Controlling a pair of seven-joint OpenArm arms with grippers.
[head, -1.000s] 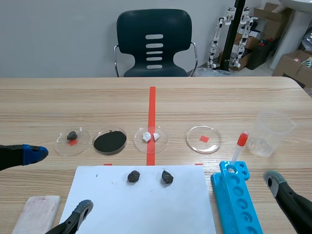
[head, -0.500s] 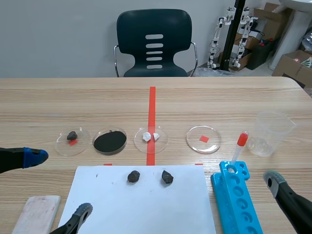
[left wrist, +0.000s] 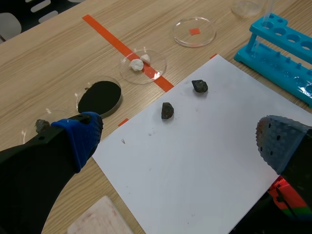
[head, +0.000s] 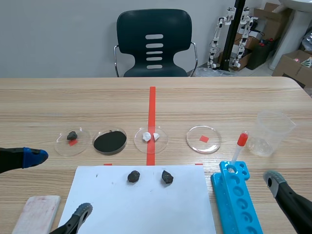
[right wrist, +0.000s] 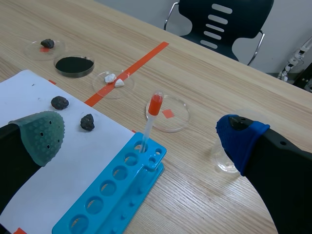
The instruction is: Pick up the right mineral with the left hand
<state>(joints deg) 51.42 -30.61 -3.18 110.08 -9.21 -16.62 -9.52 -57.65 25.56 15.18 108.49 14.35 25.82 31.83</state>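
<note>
The right mineral, a small dark lump, lies on the white sheet of paper close to its far edge, with a second dark mineral near it on its left, the two apart. The left gripper hangs over the near left corner of the sheet with its fingers spread wide and nothing between them; in the left wrist view both stones lie ahead of it, well apart from either pad. Beside that gripper a pale block rests on the table. Beyond the paper stands a row of four clear dishes: one with a dark stone, one with black powder, one with white pieces on the red tape line, and one over a red mark. The right gripper is also wide open and holds nothing, sitting by the blue tube rack, which holds a red-bulbed pipette; a clear beaker stands just beyond
</note>
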